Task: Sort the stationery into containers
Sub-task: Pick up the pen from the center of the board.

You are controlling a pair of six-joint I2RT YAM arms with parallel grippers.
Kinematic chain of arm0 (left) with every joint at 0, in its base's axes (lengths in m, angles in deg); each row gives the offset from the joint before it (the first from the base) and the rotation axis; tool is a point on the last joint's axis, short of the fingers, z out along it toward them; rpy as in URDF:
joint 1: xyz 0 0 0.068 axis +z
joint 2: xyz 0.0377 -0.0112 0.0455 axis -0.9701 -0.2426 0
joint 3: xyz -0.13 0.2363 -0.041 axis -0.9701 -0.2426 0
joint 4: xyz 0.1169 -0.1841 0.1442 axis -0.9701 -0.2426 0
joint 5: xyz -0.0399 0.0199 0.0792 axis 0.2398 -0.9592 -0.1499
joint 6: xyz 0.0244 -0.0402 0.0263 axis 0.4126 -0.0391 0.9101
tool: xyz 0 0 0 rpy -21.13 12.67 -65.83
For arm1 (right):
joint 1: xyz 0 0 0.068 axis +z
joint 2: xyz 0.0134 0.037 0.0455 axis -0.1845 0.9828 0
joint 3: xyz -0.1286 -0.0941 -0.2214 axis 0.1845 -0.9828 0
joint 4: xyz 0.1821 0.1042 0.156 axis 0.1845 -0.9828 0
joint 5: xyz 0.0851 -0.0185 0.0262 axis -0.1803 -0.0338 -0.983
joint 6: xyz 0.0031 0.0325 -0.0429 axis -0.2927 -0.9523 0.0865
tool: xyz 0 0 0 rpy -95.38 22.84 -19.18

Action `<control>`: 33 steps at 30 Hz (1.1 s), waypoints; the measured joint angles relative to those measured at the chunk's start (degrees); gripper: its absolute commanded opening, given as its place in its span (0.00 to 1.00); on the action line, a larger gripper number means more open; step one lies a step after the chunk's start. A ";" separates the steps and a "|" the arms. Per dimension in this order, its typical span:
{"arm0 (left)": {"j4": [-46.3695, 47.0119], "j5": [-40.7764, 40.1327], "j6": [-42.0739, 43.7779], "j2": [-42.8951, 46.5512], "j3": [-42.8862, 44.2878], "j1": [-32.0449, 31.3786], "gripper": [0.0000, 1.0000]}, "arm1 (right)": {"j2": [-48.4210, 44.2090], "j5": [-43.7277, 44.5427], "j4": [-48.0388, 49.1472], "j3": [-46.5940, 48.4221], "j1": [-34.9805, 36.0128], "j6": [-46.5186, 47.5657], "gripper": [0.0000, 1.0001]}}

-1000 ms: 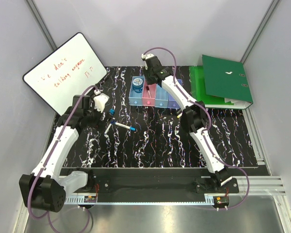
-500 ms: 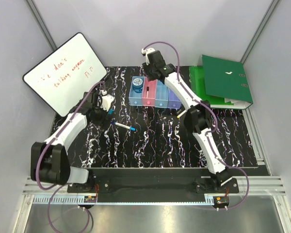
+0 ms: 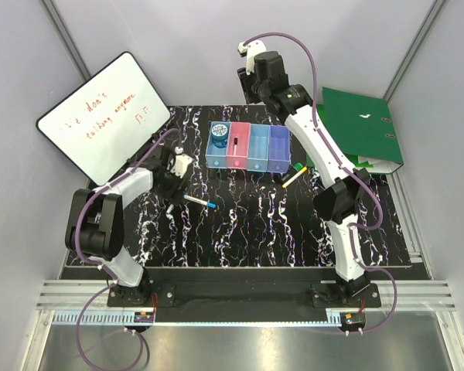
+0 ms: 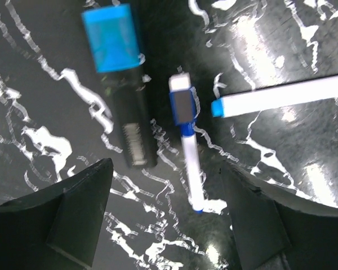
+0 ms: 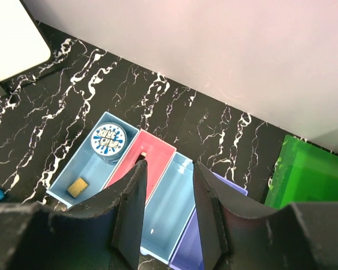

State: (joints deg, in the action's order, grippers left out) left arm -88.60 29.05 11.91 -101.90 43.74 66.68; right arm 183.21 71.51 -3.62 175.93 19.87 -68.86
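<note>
Our left claw [image 4: 166, 216] has swung in and dropped low over the loose pens. Its fingers [image 4: 73, 219] are spread wide with nothing between them yet. Under the gap lie a black marker [image 4: 127, 112] with a bright blue cap and, just beside it, a slim white pen [image 4: 187, 152] with a blue cap. A longer white marker [image 4: 281, 97] lies off to one side, apart from both. All three rest flat on the table [image 3: 247, 224]. We read this as lining up the next pick, most likely the slim pen.

Our right claw [image 5: 168, 216] has pulled up and back from the bins [image 3: 249, 164] it hovered over a second ago. Its fingers stand a narrow way apart and hold nothing, so we judge that a drop is finished. The blue bin [image 5: 90, 169] holds the round blue roll [image 5: 108, 139] and a small tan piece [image 5: 77, 187]. The pink bin [image 3: 237, 156] shows a dark slim thing. The other two bins look empty to us. A yellow highlighter [image 3: 293, 175] lies near the right end of the row, yet to be sorted.
</note>
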 measured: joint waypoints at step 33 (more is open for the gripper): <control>4.50 -5.57 -2.27 -6.60 3.13 -6.05 0.41 | -0.48 0.46 -0.59 -2.10 0.92 0.66 0.43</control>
State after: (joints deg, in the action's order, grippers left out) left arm -84.10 23.48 9.64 -108.50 46.86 60.63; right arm 182.73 71.97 -4.21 173.83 20.79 -68.21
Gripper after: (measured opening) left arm 0.434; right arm 0.436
